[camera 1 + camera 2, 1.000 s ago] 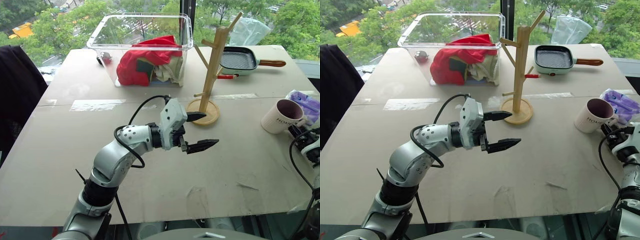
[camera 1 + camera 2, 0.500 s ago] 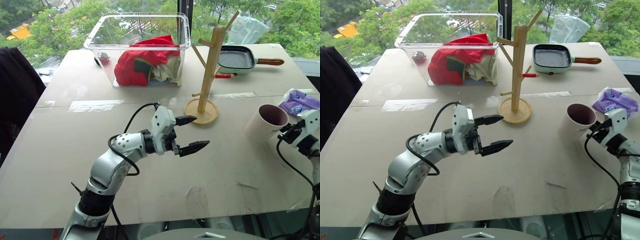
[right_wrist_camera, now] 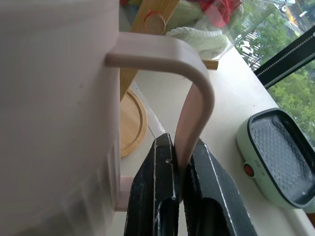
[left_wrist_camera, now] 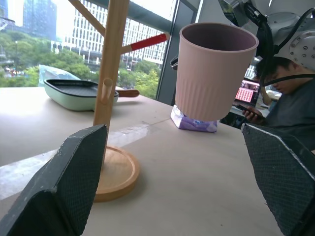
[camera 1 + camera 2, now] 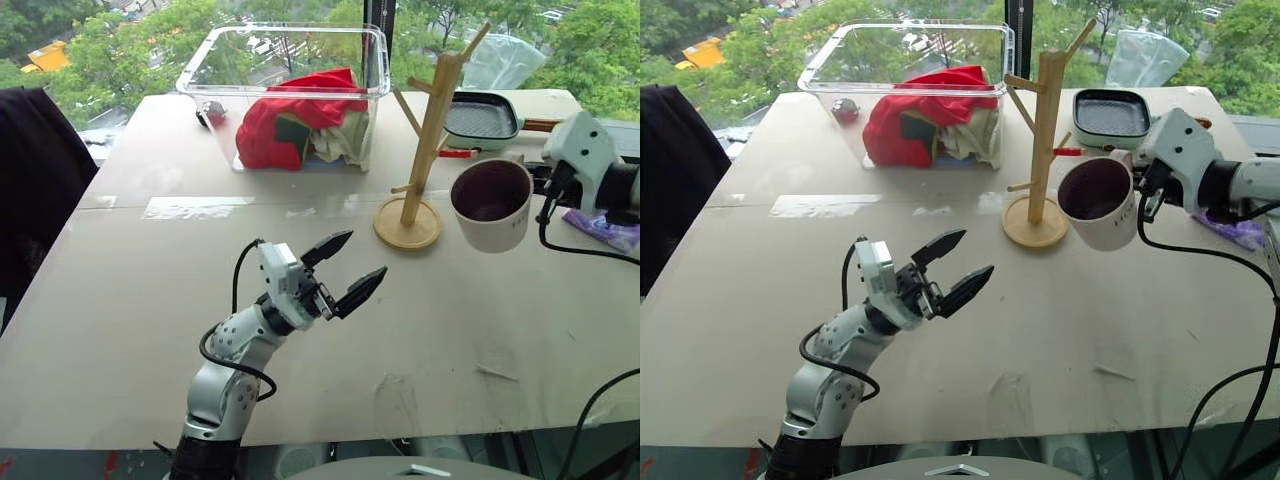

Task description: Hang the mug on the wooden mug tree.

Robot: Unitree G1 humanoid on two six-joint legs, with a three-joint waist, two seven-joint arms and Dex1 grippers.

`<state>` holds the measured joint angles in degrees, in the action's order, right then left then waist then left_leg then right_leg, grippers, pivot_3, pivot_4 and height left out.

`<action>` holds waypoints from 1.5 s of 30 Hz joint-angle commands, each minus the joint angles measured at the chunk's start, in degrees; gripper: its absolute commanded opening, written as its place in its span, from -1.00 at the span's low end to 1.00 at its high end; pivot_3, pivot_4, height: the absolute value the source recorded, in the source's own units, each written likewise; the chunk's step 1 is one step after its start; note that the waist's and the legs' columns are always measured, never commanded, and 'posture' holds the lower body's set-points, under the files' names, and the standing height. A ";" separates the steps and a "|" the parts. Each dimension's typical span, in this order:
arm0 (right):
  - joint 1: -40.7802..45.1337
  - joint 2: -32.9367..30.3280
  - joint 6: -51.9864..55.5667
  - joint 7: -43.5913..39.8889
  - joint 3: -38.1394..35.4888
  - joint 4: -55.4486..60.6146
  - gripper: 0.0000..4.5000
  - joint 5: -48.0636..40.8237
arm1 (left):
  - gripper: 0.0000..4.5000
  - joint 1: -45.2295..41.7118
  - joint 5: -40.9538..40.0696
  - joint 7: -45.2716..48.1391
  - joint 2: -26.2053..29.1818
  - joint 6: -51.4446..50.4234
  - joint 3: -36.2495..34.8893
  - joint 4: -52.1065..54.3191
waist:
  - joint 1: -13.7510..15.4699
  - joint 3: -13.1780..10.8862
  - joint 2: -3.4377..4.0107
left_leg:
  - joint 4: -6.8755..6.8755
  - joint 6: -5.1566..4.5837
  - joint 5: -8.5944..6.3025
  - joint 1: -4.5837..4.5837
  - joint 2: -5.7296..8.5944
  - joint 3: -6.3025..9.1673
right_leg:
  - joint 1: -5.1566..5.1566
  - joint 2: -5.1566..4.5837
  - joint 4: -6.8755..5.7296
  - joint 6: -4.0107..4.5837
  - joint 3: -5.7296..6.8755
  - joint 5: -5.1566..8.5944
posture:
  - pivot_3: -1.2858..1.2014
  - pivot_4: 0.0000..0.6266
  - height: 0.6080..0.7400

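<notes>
At upper centre, the clear plastic bin [image 5: 290,95] holds a red cloth [image 5: 290,125] and pale fabric. The right gripper [image 3: 179,169], fingers pinched on its handle, holds the mug [image 5: 490,205] aloft at centre right, just beside the wooden mug tree [image 5: 425,140]. The left gripper [image 5: 345,270] spreads wide at lower centre; the grill pan [image 5: 480,118] is partly hidden.

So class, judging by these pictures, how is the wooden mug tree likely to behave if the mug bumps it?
The wooden mug tree is a tall thin pole on a small round base, so it probably tips or slides easily. It looks rigid and light. The mug, held by its handle in the right gripper, hangs close beside it.
</notes>
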<state>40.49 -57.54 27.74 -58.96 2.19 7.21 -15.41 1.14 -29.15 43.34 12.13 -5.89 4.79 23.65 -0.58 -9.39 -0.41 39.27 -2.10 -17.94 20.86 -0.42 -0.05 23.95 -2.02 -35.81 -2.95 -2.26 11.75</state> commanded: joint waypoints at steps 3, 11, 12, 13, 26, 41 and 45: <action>8.14 0.98 -6.02 -4.62 4.63 -6.75 -0.99 4.95 | 1.00 -0.86 2.67 -3.27 -2.65 6.67 -0.51 0.83 | 0.14 -0.01 -0.04 | 0.00 0.00 0.00 0.02 0.00 0.05 | -0.01 -0.01 0.02 0.00 0.05 0.00 | 0.03 -0.52 1.00; 14.24 5.04 -11.94 -8.44 8.36 -15.78 -0.99 9.05 | 1.00 -0.14 3.16 -5.09 -2.84 7.66 0.76 2.00 | -0.09 -0.03 -0.02 | -0.03 0.00 0.00 0.03 -0.01 0.04 | 0.02 -0.06 0.02 -0.11 0.08 -0.08 | 0.03 -0.52 1.00; 15.28 5.85 -12.73 -8.62 8.67 -17.01 -0.99 9.61 | 1.00 -0.02 3.13 -5.28 -2.88 7.72 0.89 2.02 | -0.12 -0.03 -0.02 | -0.03 0.00 0.00 0.03 -0.01 0.04 | 0.02 -0.07 0.02 -0.13 0.10 -0.09 | 0.03 -0.52 1.00; 16.01 6.47 -13.33 -8.78 8.83 -17.94 -0.99 10.05 | 1.00 0.05 3.11 -5.42 -2.90 7.77 0.98 2.03 | -0.12 -0.03 -0.02 | -0.04 0.00 0.00 0.02 -0.02 0.05 | 0.02 -0.09 0.02 -0.14 0.12 -0.09 | 0.03 -0.52 1.00; 18.15 8.67 -14.80 -7.92 6.85 -20.36 0.54 12.11 | 1.00 0.35 3.13 -5.68 -2.11 8.00 2.30 1.62 | 0.00 -0.03 -0.01 | -0.05 0.01 0.00 0.10 0.01 0.14 | 0.05 -0.25 0.02 -0.06 0.29 -0.06 | 0.03 -0.52 1.00; -33.41 14.88 -2.50 -1.95 -23.38 3.60 0.97 -10.39 | 1.00 12.94 6.62 -5.15 13.37 -1.95 -2.11 2.27 | 1.31 0.03 -0.04 | -0.05 0.01 0.00 0.60 0.05 0.56 | 0.31 -0.32 0.04 -0.17 0.76 -0.11 | 0.03 -0.52 1.00; -45.07 23.24 -10.29 0.26 -25.01 2.55 0.97 -10.73 | 1.00 16.68 8.72 -5.02 15.57 -1.97 -1.92 2.61 | 1.33 -0.03 0.16 | -0.02 0.01 0.00 0.60 0.04 0.58 | 0.30 -0.30 0.04 -0.04 0.79 -0.02 | 0.03 -0.52 1.00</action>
<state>-4.36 -34.69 20.52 -60.12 -19.88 8.31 -24.69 17.71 -20.55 37.82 27.27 -8.27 2.88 23.23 0.76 -9.42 -0.24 39.25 -2.10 -17.95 21.46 -0.36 0.43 24.26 -2.32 -35.78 -2.93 -1.57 11.76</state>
